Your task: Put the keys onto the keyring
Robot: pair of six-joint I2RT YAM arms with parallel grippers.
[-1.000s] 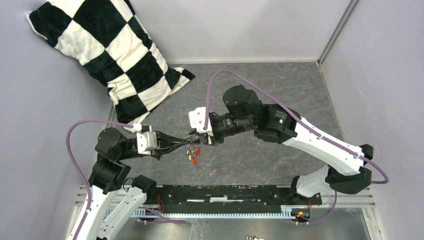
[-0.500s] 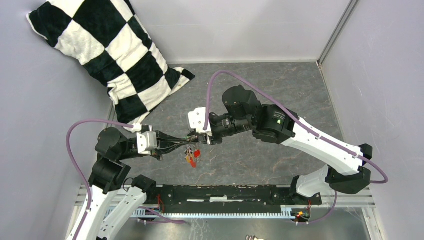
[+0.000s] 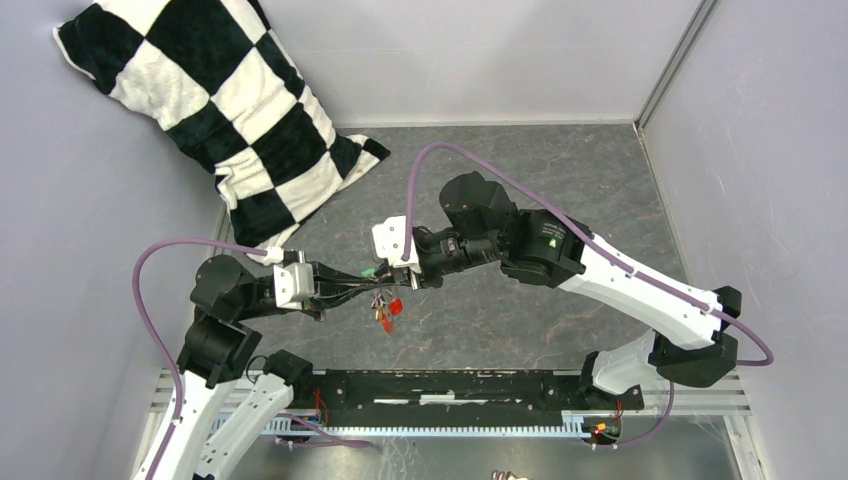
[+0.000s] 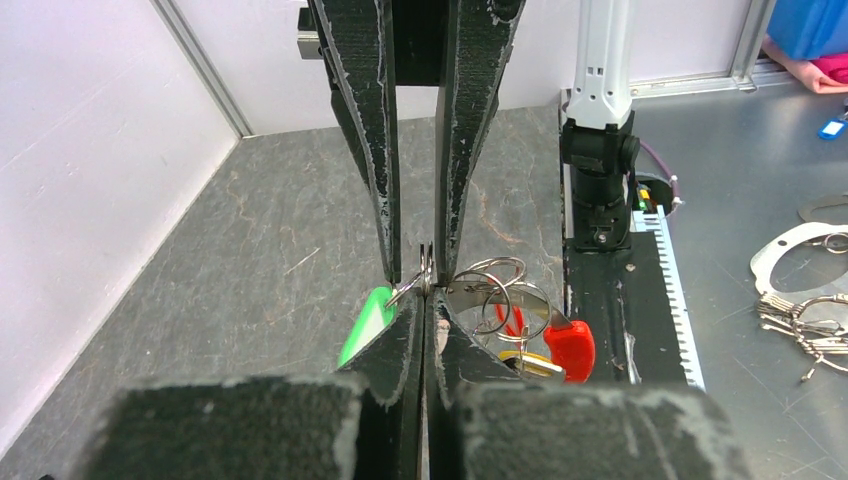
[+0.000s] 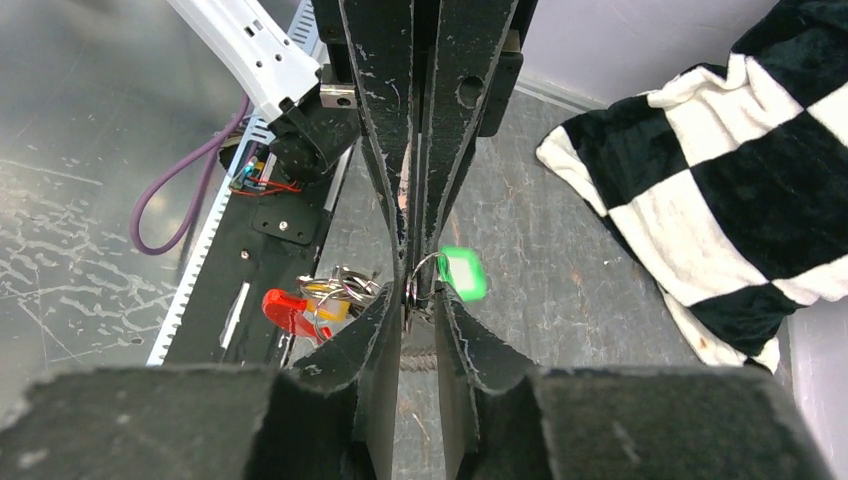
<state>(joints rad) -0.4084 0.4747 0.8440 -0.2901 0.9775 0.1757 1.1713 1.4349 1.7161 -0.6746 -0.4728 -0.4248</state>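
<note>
Green key (image 4: pixel 364 325) at left gripper's (image 4: pixel 425 305) edge, keyring (image 4: pixel 426 272) pinched, walls (image 4: pixel 80 200) well apart

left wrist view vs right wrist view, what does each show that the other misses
Only the left wrist view shows spare metal rings lying on the steel surface by the right arm's base. Only the right wrist view shows the checkered pillow. Both show the left gripper and right gripper tip to tip on the keyring, with the green key beside the pinch.
</note>
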